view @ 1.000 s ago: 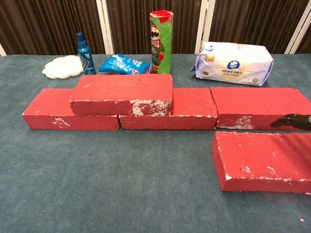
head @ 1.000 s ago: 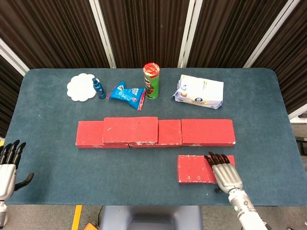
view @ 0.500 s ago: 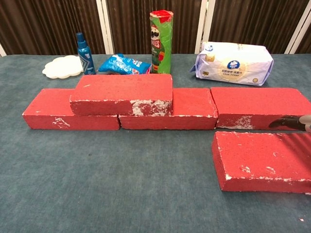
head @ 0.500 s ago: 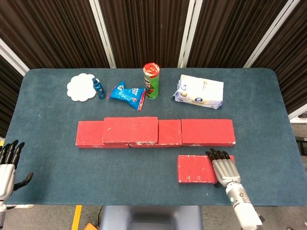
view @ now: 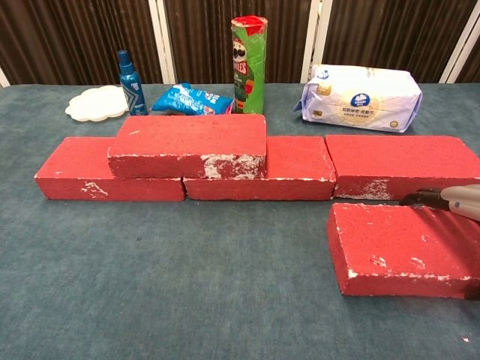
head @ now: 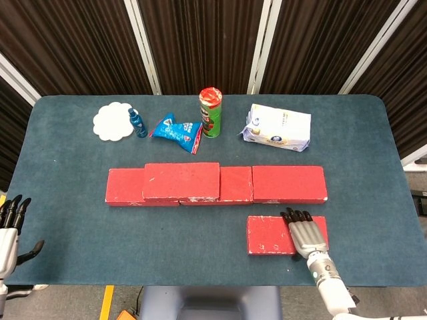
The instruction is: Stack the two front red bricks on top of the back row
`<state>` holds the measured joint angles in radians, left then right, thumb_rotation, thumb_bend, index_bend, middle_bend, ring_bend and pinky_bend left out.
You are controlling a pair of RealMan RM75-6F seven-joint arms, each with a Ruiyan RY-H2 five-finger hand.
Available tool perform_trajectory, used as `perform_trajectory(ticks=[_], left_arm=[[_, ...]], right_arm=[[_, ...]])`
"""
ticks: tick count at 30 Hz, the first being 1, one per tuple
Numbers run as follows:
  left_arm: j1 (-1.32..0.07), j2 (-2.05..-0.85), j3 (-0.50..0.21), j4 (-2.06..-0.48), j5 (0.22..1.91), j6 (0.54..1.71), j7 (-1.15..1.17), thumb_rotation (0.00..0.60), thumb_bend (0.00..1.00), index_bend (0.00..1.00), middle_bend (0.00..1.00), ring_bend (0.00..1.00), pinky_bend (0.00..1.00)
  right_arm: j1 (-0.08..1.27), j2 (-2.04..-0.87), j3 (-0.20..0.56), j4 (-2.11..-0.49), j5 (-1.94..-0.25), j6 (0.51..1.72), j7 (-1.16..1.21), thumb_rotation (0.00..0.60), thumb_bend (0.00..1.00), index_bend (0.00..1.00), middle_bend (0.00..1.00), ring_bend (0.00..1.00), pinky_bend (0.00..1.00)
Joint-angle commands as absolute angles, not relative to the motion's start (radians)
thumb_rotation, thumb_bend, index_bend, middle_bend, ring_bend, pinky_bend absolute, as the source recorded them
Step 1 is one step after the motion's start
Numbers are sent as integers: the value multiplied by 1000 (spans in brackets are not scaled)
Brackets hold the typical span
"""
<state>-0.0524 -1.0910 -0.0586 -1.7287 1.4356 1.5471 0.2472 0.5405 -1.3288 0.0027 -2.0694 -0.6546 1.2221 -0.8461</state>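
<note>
A: On the blue counter (head: 67, 220), our right hand (head: 305, 233) is sliding farther across the front brick (head: 270, 235), fingers flat, gripping nothing.
B: We're nearing a grasp; back row (head: 217, 185) is waiting just behind.

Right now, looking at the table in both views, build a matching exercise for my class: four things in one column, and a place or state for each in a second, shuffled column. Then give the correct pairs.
Column A
1. front brick
2. stacked brick
3. chip can
4. white plate

Column B
a. lies on top of the back row, at its left part
b. stands upright between the blue snack bag and the tissue pack
c. sits at the far left, beside the blue bottle
d. has the right hand lying across its right part

Pairs: 1-d, 2-a, 3-b, 4-c
</note>
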Motion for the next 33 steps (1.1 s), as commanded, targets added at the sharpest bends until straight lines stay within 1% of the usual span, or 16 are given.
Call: perform_trajectory(ticks=[1, 2, 7, 10, 16, 20, 22, 24, 28, 30, 33], left_arm=[[-52, -1090, -60, -1730, 1436, 1549, 247, 600, 228, 0, 0, 0, 17], [-51, -1090, -60, -1731, 1436, 1550, 248, 600, 228, 0, 0, 0, 17], [-49, -1092, -60, -1733, 1438, 1552, 251, 600, 227, 0, 0, 0, 17], [-48, -1092, -61, -1734, 1437, 1553, 252, 600, 225, 0, 0, 0, 17], [-47, -1091, -64, -1739, 1427, 1550, 254, 600, 226, 0, 0, 0, 17], [-47, -1088, -64, -1744, 1420, 1543, 255, 600, 226, 0, 0, 0, 16], [-48, -1086, -63, -1747, 1415, 1537, 256, 600, 226, 0, 0, 0, 17], [-48, -1082, -63, -1752, 1409, 1533, 258, 600, 226, 0, 0, 0, 17], [-47, -1080, -65, -1755, 1406, 1535, 257, 600, 227, 0, 0, 0, 17], [-46, -1080, -66, -1757, 1403, 1534, 256, 600, 225, 0, 0, 0, 17], [-47, -1079, -66, -1759, 1399, 1529, 255, 600, 225, 0, 0, 0, 17]], right_arm=[[544, -1335, -3, -2068, -660, 1229, -845, 600, 0, 97, 166, 127, 0], [546, -1337, -7, -2067, -664, 1230, -845, 600, 0, 103, 199, 154, 0], [543, -1350, -16, -2059, -701, 1251, -829, 600, 0, 145, 297, 258, 0], [536, -1365, -23, -2042, -740, 1270, -818, 600, 0, 180, 320, 308, 0], [527, -1354, -27, -2059, -788, 1277, -785, 600, 0, 204, 328, 318, 0], [531, -1298, -19, -2126, -824, 1289, -778, 600, 0, 205, 332, 318, 0], [543, -1266, -3, -2156, -815, 1293, -790, 600, 0, 205, 332, 318, 0], [569, -1225, 32, -2184, -781, 1294, -809, 600, 0, 205, 332, 318, 0], [644, -1138, 111, -2213, -644, 1259, -847, 600, 0, 204, 332, 318, 0], [687, -1102, 158, -2200, -575, 1238, -854, 600, 0, 203, 332, 318, 0], [745, -1079, 200, -2141, -507, 1191, -861, 600, 0, 202, 332, 318, 0]])
